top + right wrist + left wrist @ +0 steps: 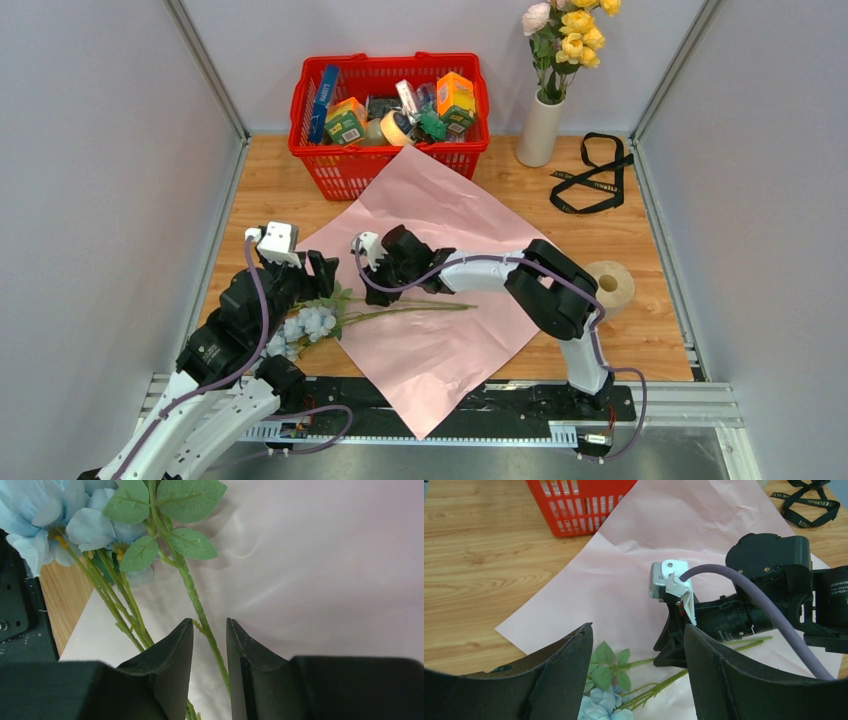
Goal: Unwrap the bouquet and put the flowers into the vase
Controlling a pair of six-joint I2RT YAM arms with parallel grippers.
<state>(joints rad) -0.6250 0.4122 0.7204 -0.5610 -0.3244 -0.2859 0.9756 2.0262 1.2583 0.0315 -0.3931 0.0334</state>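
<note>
The bouquet's pink paper (440,230) lies spread flat on the table. On its left corner lie the light blue flowers (310,325), stems (420,310) pointing right. My right gripper (378,280) is low over the paper, its jaws narrowly apart on either side of one leafy green stem (197,605), with a gap showing on both sides; the other stems (120,605) pass left of it. My left gripper (638,627) hangs wide open above the blue blooms (596,705), holding nothing. The beige vase (540,130) at the back right holds yellow and pale pink flowers (570,35).
A red basket (390,110) of groceries stands at the back, the paper's far corner up over its front. A black ribbon (590,175) lies right of the vase. A beige roll (610,285) sits by the right arm's elbow.
</note>
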